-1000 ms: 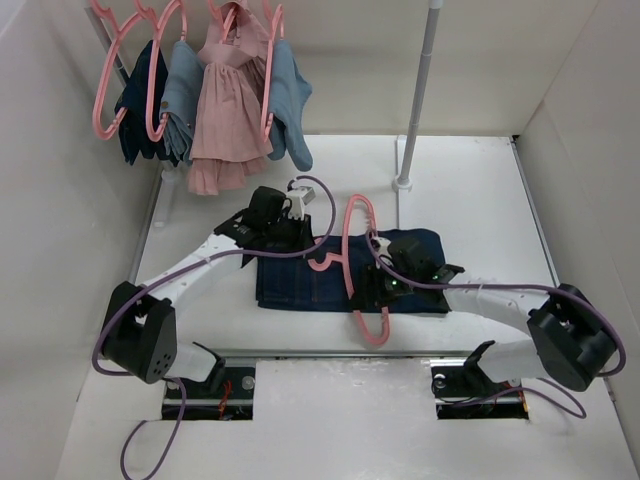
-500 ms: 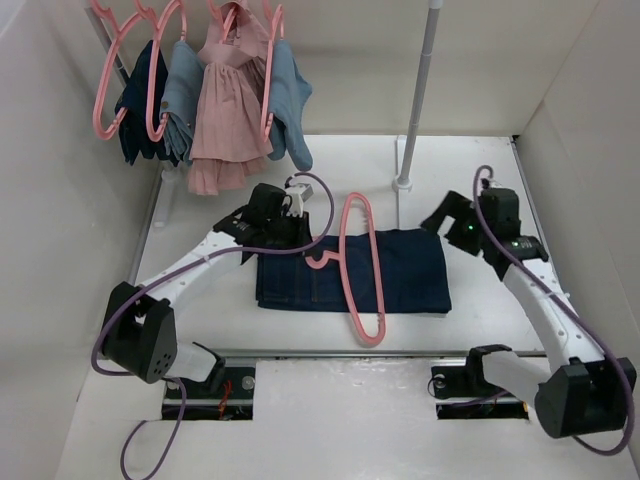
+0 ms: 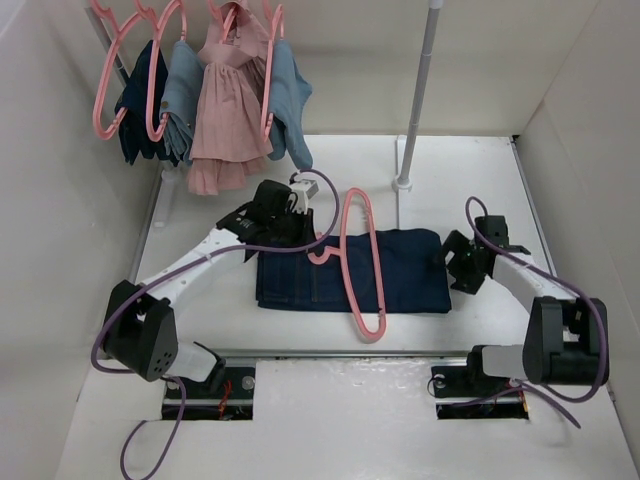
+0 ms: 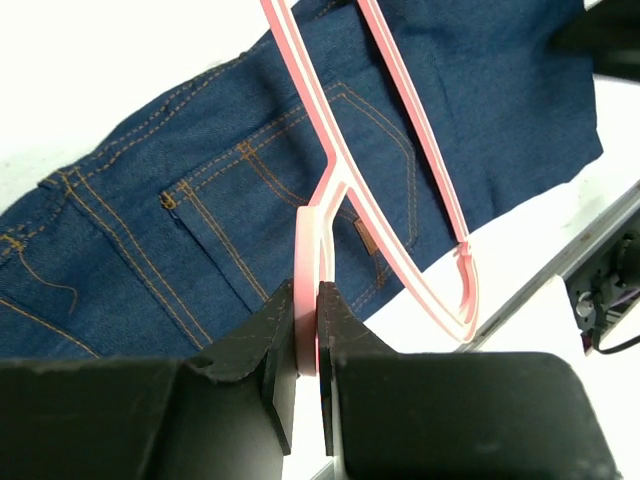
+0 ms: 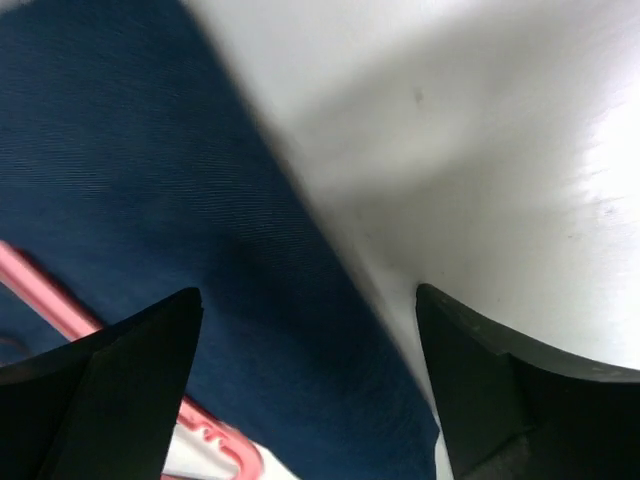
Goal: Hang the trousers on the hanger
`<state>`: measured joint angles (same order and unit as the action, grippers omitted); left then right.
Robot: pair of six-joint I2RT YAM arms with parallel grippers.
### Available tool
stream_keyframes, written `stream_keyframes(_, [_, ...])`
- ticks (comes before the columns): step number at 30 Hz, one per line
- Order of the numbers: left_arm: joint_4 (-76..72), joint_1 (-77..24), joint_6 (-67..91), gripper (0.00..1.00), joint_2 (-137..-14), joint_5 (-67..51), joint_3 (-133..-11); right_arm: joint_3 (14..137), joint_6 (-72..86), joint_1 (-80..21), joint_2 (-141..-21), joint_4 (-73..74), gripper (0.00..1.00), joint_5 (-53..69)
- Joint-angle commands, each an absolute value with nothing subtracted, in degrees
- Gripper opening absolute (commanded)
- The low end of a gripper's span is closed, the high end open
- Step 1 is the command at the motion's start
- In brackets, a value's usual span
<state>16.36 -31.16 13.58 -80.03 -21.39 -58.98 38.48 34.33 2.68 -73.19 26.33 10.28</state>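
Note:
The trousers point(image 3: 405, 270), dark navy jeans, lie folded flat on the white table. The pink hanger point(image 3: 362, 262) lies across them, its hook toward the left. My left gripper point(image 3: 308, 248) is shut on the hanger's hook. The left wrist view shows the gripper point(image 4: 308, 330) pinching the hook stem of the hanger point(image 4: 310, 240) over the jeans' back pocket point(image 4: 200, 180). My right gripper point(image 3: 455, 262) is open and low at the jeans' right edge. In the right wrist view the gripper point(image 5: 310, 340) straddles that edge of the jeans point(image 5: 150, 200), with part of the hanger point(image 5: 50, 295) at the left.
A rack at the back left carries several pink hangers with a pink dress point(image 3: 228, 120), lighter denim point(image 3: 290, 110) and a dark garment point(image 3: 138, 100). A white pole point(image 3: 418, 95) stands behind the jeans. White walls close both sides. A rail point(image 3: 330, 352) runs along the table's near edge.
My right gripper left the hanger's lower end, swung up to the back right, then came down open at the jeans' right edge. The left gripper kept hold of the hook.

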Motion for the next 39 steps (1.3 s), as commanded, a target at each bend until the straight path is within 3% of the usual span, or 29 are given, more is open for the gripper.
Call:
stream_keyframes(1, [16.2, -31.6, 11.1, 0.0, -80.4, -18.5, -61.3, 36.6, 35.0, 3.1, -75.8, 18.9, 0.91, 15.4])
stream_keyframes(2, [16.2, -31.6, 11.1, 0.0, -80.4, -18.5, -61.3, 35.8, 35.0, 3.1, -76.5, 18.3, 0.83, 15.9])
stream_keyframes(3, [16.2, -31.6, 10.5, 0.0, -80.4, -18.0, -61.3, 35.8, 35.0, 3.1, -77.1, 17.8, 0.6, 16.6])
stream_keyframes(5, [16.2, -32.2, 10.5, 0.0, -80.4, -18.0, -61.3, 35.8, 35.0, 3.1, -78.2, 16.7, 0.35, 17.7])
stream_keyframes(6, [16.2, -32.2, 9.7, 0.0, -80.4, -18.0, -61.3, 36.4, 34.4, 3.1, -78.2, 16.7, 0.12, 18.3])
stream_keyframes(7, [16.2, -32.2, 8.9, 0.0, -80.4, -17.4, -61.3, 37.0, 34.4, 3.1, -78.2, 16.7, 0.0, 19.2])
stream_keyframes(11, [16.7, -33.9, 7.6, 0.0, -80.9, -16.1, -61.9, 43.9, 34.9, -4.1, -73.2, 21.7, 0.0, 14.2])
stream_keyframes(13, [16.7, -33.9, 7.0, 0.0, -80.9, -15.5, -62.4, 49.3, 35.9, -13.7, -71.6, 23.5, 0.0, 7.2])
stream_keyframes(20, [17.2, -34.5, 7.0, 0.0, -82.0, -14.9, -63.5, 55.4, 40.4, -33.8, -77.7, 18.8, 0.0, 4.4])
stream_keyframes(31, [17.8, -34.5, 5.3, 0.0, -82.0, -14.4, -64.6, 62.0, 37.8, -38.5, -98.1, 10.6, 0.0, 8.2])
stream_keyframes(32, [17.8, -34.5, 5.3, 0.0, -82.0, -14.4, -64.6, 62.8, 35.4, -38.5, -100.4, 10.6, 0.03, 8.2])
stream_keyframes(33, [17.8, -34.5, 5.3, 0.0, -82.0, -14.4, -64.6, 64.0, 34.3, -39.2, -101.3, 10.6, 0.16, 9.8])
stream_keyframes(34, [17.8, -34.5, 5.3, 0.0, -82.0, -14.4, -64.6, 64.0, 33.1, -39.2, -102.2, 10.6, 0.16, 10.7])
stream_keyframes(35, [17.8, -34.5, 5.3, 0.0, -82.0, -14.4, -65.2, 64.7, 32.1, -39.2, -102.7, 10.6, 0.35, 11.7])
stream_keyframes(36, [17.8, -34.5, 4.8, 0.0, -82.0, -14.4, -65.2, 64.7, 30.0, -39.2, -102.7, 10.6, 0.46, 12.8])
stream_keyframes(39, [17.8, -34.5, 4.7, 0.0, -82.0, -14.4, -65.8, 66.4, 25.9, -39.2, -99.9, 14.6, 0.67, 13.5])
